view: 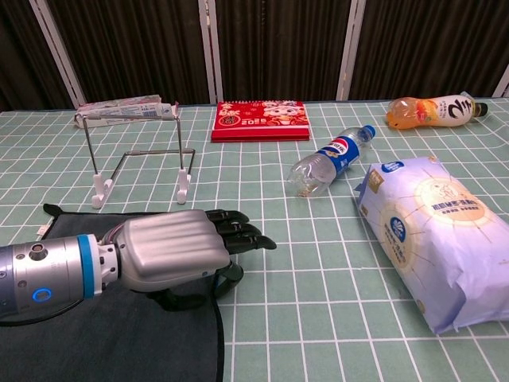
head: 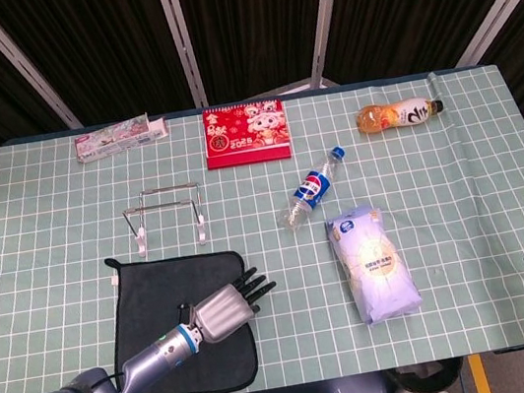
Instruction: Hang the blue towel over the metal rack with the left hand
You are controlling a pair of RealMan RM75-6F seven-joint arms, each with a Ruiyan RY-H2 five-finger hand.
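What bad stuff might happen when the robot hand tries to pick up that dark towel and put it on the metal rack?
The left robot hand grips only the towel at its right edge, where the cloth bunches, so it might slip out when lifted. The metal rack looks thin and light; a dragging towel could tip or push it. The toothpaste box lies right behind the rack and might get knocked.

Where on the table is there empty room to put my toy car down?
Bare green mat lies right of the lilac tissue pack, below the orange drink bottle. Another patch sits left of the metal wire rack. There is also room right of the dark towel.
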